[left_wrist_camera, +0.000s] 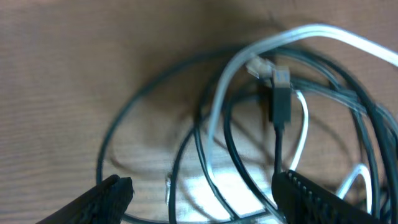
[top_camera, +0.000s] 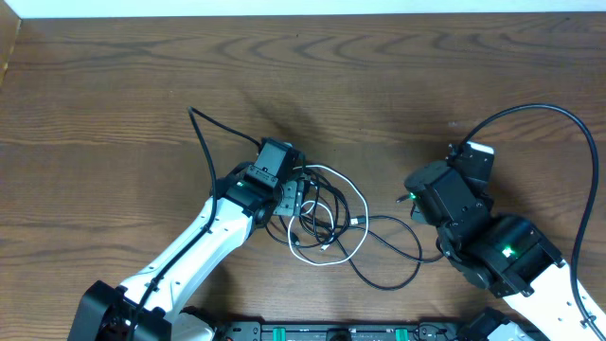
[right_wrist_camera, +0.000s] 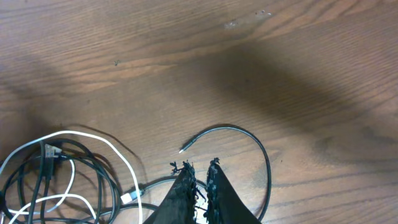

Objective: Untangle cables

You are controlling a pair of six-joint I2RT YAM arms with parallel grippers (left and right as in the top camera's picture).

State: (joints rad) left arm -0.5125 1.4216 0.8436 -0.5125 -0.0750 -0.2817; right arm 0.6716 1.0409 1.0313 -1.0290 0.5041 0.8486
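The cables lie in one tangled pile at mid-table: a white cord (top_camera: pixel 358 201) looping over thin black cords (top_camera: pixel 386 282). My left gripper (top_camera: pixel 295 197) is above the pile's left side. In the left wrist view it (left_wrist_camera: pixel 202 186) stands open, its fingers (left_wrist_camera: pixel 115 191) straddling several black strands and the white cord (left_wrist_camera: pixel 217 106), with a black plug (left_wrist_camera: pixel 280 102) just beyond. My right gripper (top_camera: pixel 405 199) is shut, right of the pile. In the right wrist view it (right_wrist_camera: pixel 198 168) sits inside a black cord's arc (right_wrist_camera: pixel 264 155), with a silver plug (right_wrist_camera: pixel 127 198) to its left.
The bare wooden tabletop (top_camera: pixel 398 76) stretches beyond the pile toward the far edge. A thick black wire (top_camera: pixel 559 114) arches over the right arm. A dark rail (top_camera: pixel 331 332) runs along the near edge between the arm bases.
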